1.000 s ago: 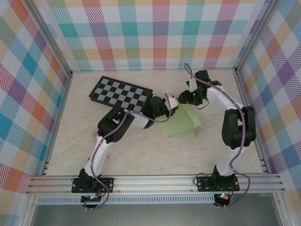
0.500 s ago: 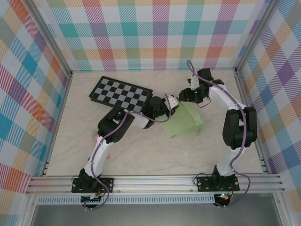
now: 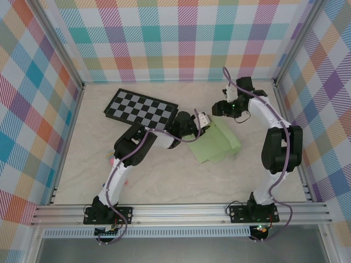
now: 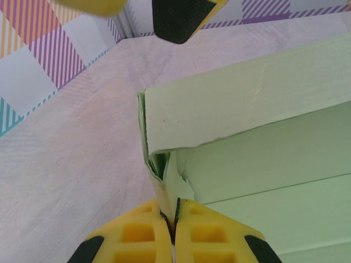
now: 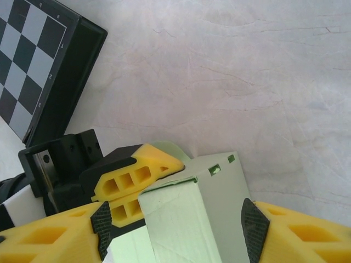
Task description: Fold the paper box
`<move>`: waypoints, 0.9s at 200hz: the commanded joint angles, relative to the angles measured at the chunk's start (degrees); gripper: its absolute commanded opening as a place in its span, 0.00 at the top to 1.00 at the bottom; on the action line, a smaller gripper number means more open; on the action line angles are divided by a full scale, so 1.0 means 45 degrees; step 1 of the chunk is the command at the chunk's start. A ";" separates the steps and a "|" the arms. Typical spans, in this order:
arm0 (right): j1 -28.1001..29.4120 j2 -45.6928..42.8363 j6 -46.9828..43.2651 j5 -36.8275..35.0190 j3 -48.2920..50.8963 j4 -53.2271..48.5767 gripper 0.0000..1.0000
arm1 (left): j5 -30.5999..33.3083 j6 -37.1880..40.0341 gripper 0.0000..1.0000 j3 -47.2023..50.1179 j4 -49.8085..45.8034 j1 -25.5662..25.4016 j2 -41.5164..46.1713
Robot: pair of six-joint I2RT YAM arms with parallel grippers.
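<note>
The paper box (image 3: 218,143), pale green card partly folded, lies at the table's middle right. My left gripper (image 3: 204,121) is at the box's far left corner. In the left wrist view it (image 4: 175,211) is shut on a thin upright flap, with the paper box (image 4: 247,109) and its raised wall beyond. My right gripper (image 3: 220,108) hovers just behind the box. In the right wrist view it (image 5: 178,222) is open, its black pads (image 5: 254,223) standing wide on either side of the paper box (image 5: 186,224) without pressing it. The left gripper's yellow fingers (image 5: 137,175) sit close by.
A black-and-grey checkerboard (image 3: 141,108) lies at the back left, touching the left arm's wrist. A small pink thing (image 3: 111,160) sits beside the left arm. Plaid walls and aluminium posts (image 3: 288,126) close in the table on three sides.
My right gripper has drawn back to the right and its jaws have spread wider. The box's right end has swung slightly outward. The left gripper has kept its grip in place.
</note>
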State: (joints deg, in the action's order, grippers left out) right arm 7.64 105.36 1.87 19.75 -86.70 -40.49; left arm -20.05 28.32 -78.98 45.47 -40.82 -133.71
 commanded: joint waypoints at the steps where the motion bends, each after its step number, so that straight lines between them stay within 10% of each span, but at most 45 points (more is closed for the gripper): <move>1: 0.0278 0.0622 -0.0700 -0.0039 -0.0623 -0.0317 0.33 | 0.0009 0.0491 1.00 -0.0434 -0.0629 -0.0220 -0.0095; 180: 0.1012 0.2073 -0.1548 -0.1810 -0.1395 -0.1366 0.42 | 0.1123 0.0602 1.00 -0.1193 -0.1326 -0.0475 -0.0422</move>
State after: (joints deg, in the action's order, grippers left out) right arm 10.87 113.19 -3.92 13.34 -91.13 -43.38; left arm -17.19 28.67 -83.09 40.60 -41.89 -134.32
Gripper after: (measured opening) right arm 0.598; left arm 0.052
